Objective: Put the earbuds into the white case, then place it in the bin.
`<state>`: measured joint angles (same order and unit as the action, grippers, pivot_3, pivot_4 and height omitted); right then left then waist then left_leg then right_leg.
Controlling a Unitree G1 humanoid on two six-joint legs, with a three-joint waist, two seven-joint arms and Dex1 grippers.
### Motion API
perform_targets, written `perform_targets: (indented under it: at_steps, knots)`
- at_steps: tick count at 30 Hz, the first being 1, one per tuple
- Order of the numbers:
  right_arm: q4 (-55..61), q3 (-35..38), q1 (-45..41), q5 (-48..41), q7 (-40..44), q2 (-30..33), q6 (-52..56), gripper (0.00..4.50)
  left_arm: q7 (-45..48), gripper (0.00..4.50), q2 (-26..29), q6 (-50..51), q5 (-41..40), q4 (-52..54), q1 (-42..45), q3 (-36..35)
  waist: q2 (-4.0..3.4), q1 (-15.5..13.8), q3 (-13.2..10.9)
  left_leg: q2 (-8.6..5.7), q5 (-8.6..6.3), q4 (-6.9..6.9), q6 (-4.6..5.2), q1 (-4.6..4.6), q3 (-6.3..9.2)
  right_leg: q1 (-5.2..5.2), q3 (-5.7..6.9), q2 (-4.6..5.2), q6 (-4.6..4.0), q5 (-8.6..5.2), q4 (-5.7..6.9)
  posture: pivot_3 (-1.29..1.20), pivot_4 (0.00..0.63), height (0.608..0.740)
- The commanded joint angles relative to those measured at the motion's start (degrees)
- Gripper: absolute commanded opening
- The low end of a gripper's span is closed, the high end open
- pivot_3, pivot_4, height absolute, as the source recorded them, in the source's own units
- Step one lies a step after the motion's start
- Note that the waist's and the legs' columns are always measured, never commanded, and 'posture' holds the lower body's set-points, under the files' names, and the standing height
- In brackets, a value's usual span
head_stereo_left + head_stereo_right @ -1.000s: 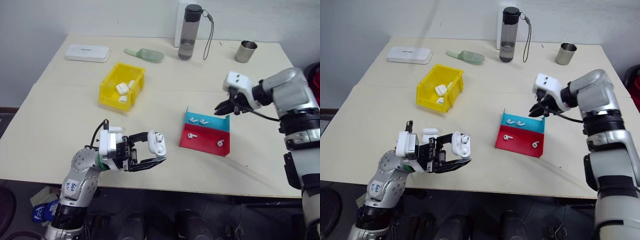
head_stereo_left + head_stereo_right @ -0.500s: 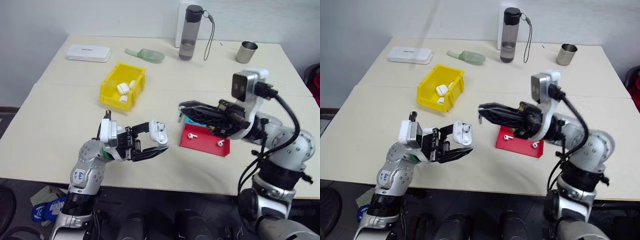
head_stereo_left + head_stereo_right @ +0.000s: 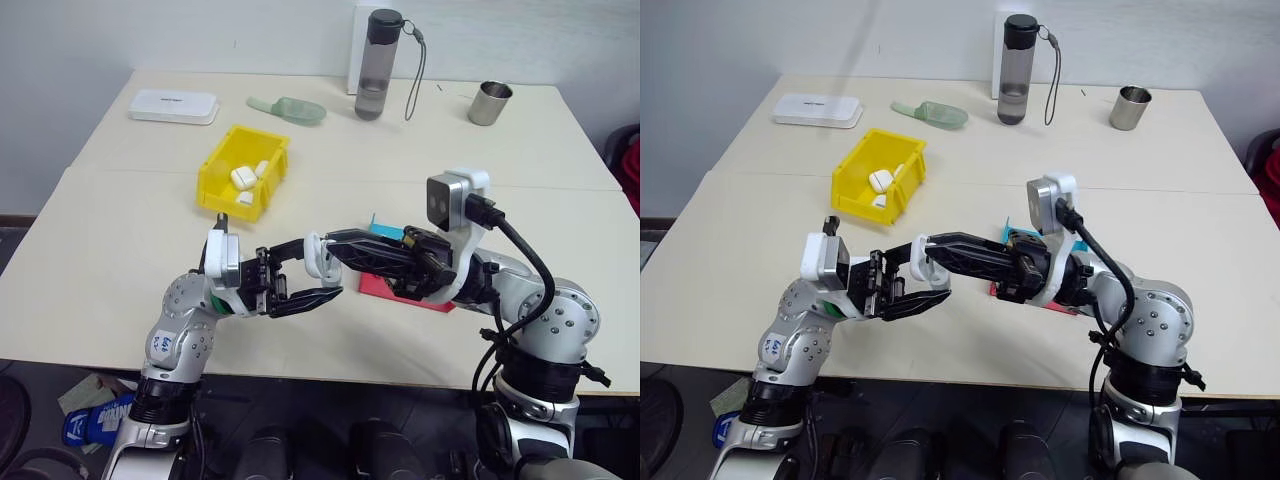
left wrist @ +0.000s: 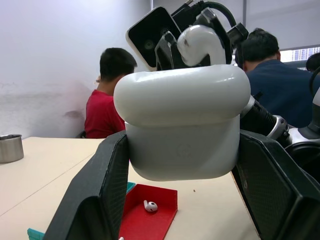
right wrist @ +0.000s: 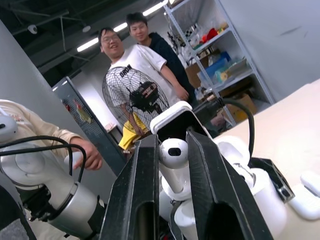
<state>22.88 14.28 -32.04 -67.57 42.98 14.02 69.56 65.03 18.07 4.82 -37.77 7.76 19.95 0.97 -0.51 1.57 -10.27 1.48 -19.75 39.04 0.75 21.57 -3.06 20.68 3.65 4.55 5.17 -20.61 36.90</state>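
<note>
My left gripper (image 3: pixel 327 270) is shut on the white case (image 3: pixel 317 262) and holds it in the air over the table's near half. The case (image 4: pixel 182 125) sits squarely between the two black fingers. My right gripper (image 3: pixel 332 244) reaches in from the right and is shut on one earbud (image 5: pixel 172 152). That earbud (image 4: pixel 200 44) hangs right at the top of the case. Another earbud (image 4: pixel 148 205) lies in the red tray (image 4: pixel 161 199). The yellow bin (image 3: pixel 214 170) stands on the table further back, with white cases in it.
My right gripper covers most of the red and blue tray (image 3: pixel 372 285). Along the table's far side are a flat white box (image 3: pixel 174 104), a green scoop (image 3: pixel 290 108), a dark bottle (image 3: pixel 375 65) and a metal cup (image 3: pixel 490 102). People stand behind the table.
My right arm has swung from over the tray in toward the left gripper, bringing its fingertips to the case. The left gripper with the case has risen a little.
</note>
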Motion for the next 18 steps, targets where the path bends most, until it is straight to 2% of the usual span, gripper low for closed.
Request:
perform_targets:
  at_steps: [1,18]
  knots:
    - [1.23,-1.49,0.74,-2.08,0.01,1.49,-2.37,0.39,-0.35,2.79,-0.48,-0.18,-0.37,0.99,0.90,-0.23,0.00,0.00,0.00,0.00,0.00,0.00,0.00,0.00,0.00,0.00,0.00,0.00,0.00,0.00,0.00,0.00,0.150,0.740]
    - [-0.93,-7.05,4.67,0.68,2.91,8.66,-10.69,0.39,-0.89,2.79,-0.60,0.60,-0.42,2.67,0.29,-0.30,0.02,-0.04,-0.02,0.02,-0.01,-0.01,0.01,0.00,0.01,-0.03,0.00,0.01,0.00,0.00,-0.07,0.00,0.150,0.740]
